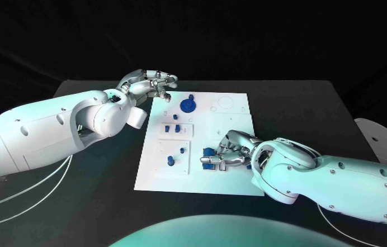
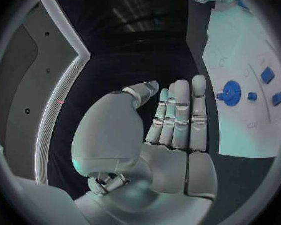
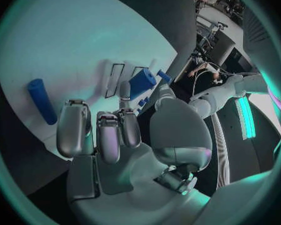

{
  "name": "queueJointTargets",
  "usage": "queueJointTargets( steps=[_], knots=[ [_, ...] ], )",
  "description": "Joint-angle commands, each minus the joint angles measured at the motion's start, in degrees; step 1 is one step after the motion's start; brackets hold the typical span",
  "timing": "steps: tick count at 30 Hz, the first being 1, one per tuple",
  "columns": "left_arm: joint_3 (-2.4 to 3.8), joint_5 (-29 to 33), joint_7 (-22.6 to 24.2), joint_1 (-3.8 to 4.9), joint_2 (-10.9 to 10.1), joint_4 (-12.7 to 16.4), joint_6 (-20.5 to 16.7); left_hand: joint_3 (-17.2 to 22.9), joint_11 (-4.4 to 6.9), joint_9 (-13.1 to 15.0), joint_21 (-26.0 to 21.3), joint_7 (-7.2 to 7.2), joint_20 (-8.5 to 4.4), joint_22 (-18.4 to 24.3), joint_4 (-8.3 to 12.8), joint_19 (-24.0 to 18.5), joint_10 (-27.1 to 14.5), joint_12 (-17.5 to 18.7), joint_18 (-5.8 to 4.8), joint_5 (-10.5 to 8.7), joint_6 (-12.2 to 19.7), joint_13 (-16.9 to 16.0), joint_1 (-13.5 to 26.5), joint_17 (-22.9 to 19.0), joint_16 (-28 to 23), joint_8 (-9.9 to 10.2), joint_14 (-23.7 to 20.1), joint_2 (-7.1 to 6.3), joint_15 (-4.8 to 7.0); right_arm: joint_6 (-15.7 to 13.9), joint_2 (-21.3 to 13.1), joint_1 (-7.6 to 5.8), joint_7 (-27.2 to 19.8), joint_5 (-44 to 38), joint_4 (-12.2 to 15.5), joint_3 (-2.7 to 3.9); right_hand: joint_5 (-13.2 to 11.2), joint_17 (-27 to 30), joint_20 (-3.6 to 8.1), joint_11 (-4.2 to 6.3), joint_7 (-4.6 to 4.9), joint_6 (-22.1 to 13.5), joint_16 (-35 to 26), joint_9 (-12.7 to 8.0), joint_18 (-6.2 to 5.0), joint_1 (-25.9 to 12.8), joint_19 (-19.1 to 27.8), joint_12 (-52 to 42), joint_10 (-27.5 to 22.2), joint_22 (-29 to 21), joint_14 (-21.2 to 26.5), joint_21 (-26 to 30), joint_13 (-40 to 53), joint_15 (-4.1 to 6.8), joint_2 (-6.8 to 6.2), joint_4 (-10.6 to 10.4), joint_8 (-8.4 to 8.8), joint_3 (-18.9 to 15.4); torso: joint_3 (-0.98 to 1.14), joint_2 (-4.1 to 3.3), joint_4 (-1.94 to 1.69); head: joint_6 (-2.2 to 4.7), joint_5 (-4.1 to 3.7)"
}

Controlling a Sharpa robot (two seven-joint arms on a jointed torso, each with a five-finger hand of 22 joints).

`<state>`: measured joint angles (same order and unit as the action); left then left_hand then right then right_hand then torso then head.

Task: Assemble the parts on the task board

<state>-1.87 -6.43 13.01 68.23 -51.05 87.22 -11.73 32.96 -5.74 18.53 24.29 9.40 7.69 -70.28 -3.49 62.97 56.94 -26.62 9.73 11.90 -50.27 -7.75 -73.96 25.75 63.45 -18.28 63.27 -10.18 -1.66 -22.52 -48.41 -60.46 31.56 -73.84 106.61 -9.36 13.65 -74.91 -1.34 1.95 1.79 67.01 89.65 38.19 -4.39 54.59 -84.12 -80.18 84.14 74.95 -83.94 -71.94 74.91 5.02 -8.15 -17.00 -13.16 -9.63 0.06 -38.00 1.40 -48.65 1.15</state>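
Partway: several parts (image 1: 171,128) seated on task board (image 1: 230,103); right hand (image 1: 230,153) fingers at a blue block (image 3: 142,83), left hand (image 1: 149,84) fingers together, holding nothing

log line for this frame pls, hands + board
left hand: open, fingers straight, off the task board's far-left corner | right hand: over board's near edge, at a blue block; grasp unclear | blue gear: on board

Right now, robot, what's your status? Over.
Left robot hand open, off board. Right robot hand over task board, grip unclear. Blue gear untouched. Nothing blocking.
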Motion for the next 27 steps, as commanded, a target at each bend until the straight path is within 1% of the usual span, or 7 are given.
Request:
queueJointTargets(
  steps=[1, 5, 9, 10, 12, 17, 27],
  knots=[
    [0.04, 0.09, 0.13, 0.02, 0.01, 0.16, 0.74, 0.08, -0.01, -0.03, -0.22, 0.03, -0.04, 0.07, -0.21, 0.34, -0.24, -0.30, 0.60, 0.28, 0.35, 0.08, 0.41, -0.06, -0.04, 0.01, -0.14, 0.27, 0.00, -0.66, -0.61, 0.08, -0.43, -2.63, 0.93, -0.01, 0.08, -14.26, 0.30, 0.06, 0.21, -0.11, 0.12, 0.13, 0.89, -0.25, -1.06, -0.07, 1.64, 9.81, -5.89, -0.30, 7.37, 0.29, 0.58, -0.06, 0.01, -0.17, 0.04, 0.02, 0.01, 0.10, 0.11],
    [0.03, 0.09, 0.12, 0.02, -0.08, 0.17, 0.71, 0.03, -0.03, -0.03, -0.25, 0.06, -0.03, 0.07, -0.26, 0.36, -0.25, -0.30, 0.60, 0.36, 0.43, 0.09, 0.47, -0.08, -0.03, -0.01, -0.14, 0.24, -0.01, -1.12, -2.13, 0.08, -1.71, -3.67, 2.52, -0.01, 0.94, -14.70, 0.37, 0.19, 0.04, 0.17, 0.24, 0.54, 0.97, 3.31, -1.24, -0.72, 2.01, 10.02, -5.98, -0.70, 7.95, 0.40, 1.87, 0.14, -0.11, 0.92, 0.03, 0.01, 0.08, 0.05, 0.18],
    [0.03, 0.09, 0.07, 0.02, -0.12, 0.13, 0.67, 0.03, -0.03, -0.03, -0.25, 0.06, -0.03, 0.07, -0.26, 0.36, -0.25, -0.30, 0.60, 0.36, 0.43, 0.09, 0.47, -0.08, -0.03, -0.01, -0.14, 0.24, -0.01, -0.35, -3.39, -0.02, -2.81, -4.08, 3.72, 0.00, 2.39, -15.09, 0.54, 0.41, -0.19, 0.26, 0.35, 0.97, 1.02, 9.68, -1.36, -1.58, 2.45, 10.21, -6.06, -0.95, 8.72, 0.60, 3.05, 0.50, -0.04, 2.12, 0.01, 0.02, 0.14, 0.02, 0.15],
    [0.03, 0.10, 0.05, 0.02, -0.10, 0.12, 0.67, 0.03, -0.03, -0.03, -0.25, 0.06, -0.03, 0.07, -0.26, 0.36, -0.25, -0.30, 0.60, 0.36, 0.43, 0.09, 0.47, -0.08, -0.03, -0.01, -0.14, 0.24, -0.01, 0.22, -3.64, -0.05, -3.08, -4.04, 3.92, 0.00, 2.48, -15.09, 0.60, 0.50, -0.28, 0.26, 0.35, 1.08, 1.04, 12.37, -1.39, -1.79, 2.56, 10.28, -6.06, -1.00, 8.93, 0.65, 3.06, 0.51, 0.08, 2.32, 0.01, 0.02, 0.12, 0.00, 0.15],
    [0.03, 0.10, 0.03, 0.02, -0.07, 0.10, 0.70, 0.03, -0.03, -0.03, -0.25, 0.06, -0.03, 0.07, -0.26, 0.36, -0.25, -0.30, 0.60, 0.36, 0.43, 0.09, 0.47, -0.08, -0.03, -0.01, -0.14, 0.24, -0.01, 1.03, -3.80, -0.07, -3.26, -3.92, 4.05, 0.00, 2.35, -15.09, 0.63, 0.52, -0.29, 0.28, 0.35, 1.14, 1.03, 13.83, -1.37, -1.92, 2.62, 10.28, -6.06, -0.86, 9.06, 0.67, 2.97, 0.44, 0.19, 2.20, 0.03, 0.01, 0.08, 0.01, 0.18],
    [0.03, 0.10, -0.02, 0.02, -0.01, 0.05, 0.73, 0.01, -0.04, -0.02, -0.27, 0.07, -0.03, 0.08, -0.29, 0.37, -0.24, -0.31, 0.59, 0.42, 0.48, 0.09, 0.50, -0.09, -0.03, -0.04, -0.14, 0.25, -0.02, 2.19, -3.72, -0.10, -3.35, -3.76, 3.82, 0.00, 1.99, -15.06, 0.65, 0.53, -0.29, 0.30, 0.34, 1.18, 1.05, 15.62, -1.39, -2.06, 2.69, 10.34, -6.05, -0.91, 9.22, 0.67, 3.08, 0.43, 0.39, 2.05, 0.08, 0.04, -0.01, -0.01, 0.09],
    [0.02, 0.10, -0.09, 0.01, 0.00, 0.06, 0.77, 0.01, -0.05, -0.01, -0.28, 0.08, -0.02, 0.08, -0.35, 0.38, -0.23, -0.32, 0.59, 0.46, 0.50, 0.09, 0.54, -0.10, -0.02, -0.06, -0.13, 0.29, -0.03, 2.75, -2.64, -0.11, -1.98, -4.04, 2.21, 0.00, 2.07, -15.09, 0.67, 0.57, -0.35, 0.43, 0.35, 1.17, 1.08, 17.41, -1.46, -2.34, 2.82, 10.45, -6.06, -1.06, 9.48, 0.70, 4.07, 0.37, 0.62, 2.20, -0.02, -0.03, -0.09, 0.00, 0.16]
  ],
)
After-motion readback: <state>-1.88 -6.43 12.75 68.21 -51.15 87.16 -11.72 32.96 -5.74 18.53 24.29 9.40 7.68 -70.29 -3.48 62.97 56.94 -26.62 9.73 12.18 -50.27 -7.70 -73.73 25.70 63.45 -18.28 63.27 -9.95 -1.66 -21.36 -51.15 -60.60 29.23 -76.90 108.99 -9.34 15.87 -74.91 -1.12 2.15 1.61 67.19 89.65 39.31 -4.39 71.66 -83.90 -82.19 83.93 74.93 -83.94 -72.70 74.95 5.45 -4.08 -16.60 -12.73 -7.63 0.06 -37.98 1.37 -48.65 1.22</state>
